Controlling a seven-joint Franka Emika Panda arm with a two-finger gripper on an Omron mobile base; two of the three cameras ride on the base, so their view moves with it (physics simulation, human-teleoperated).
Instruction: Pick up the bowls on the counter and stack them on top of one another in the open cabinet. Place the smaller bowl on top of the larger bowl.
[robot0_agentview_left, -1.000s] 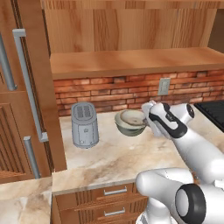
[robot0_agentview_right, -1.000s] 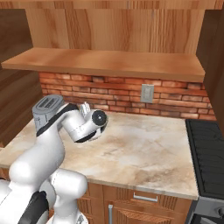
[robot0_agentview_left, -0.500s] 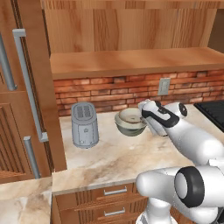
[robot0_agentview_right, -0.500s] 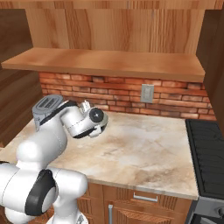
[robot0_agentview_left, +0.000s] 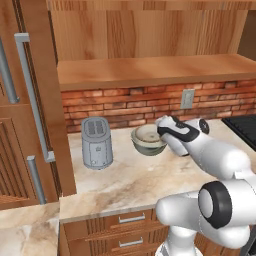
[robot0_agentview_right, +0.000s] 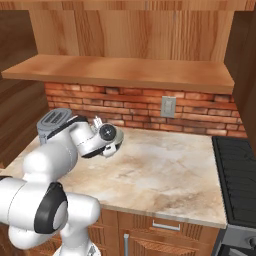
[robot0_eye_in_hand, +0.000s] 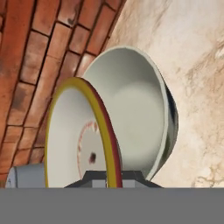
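A round, deep olive-grey ceramic bowl (robot0_agentview_left: 148, 140) with a pale inside sits upright on the beige marbled stone surface (robot0_agentview_left: 130, 180), near the brick wall. In the hand view a second round bowl (robot0_eye_in_hand: 76, 135), pale inside with a yellow and red rim and a faint reddish ring at its centre, is tilted on edge just in front of it. The light-brown wooden open cabinet's shelf board (robot0_agentview_left: 150, 70) hangs above.

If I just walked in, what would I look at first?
Probably the big white robot arm reaching over the marbled counter, its gripper shut on the yellow-and-red rim of a small bowl. That bowl is held over a larger pale-inside bowl near the brick wall, right of a grey toaster.
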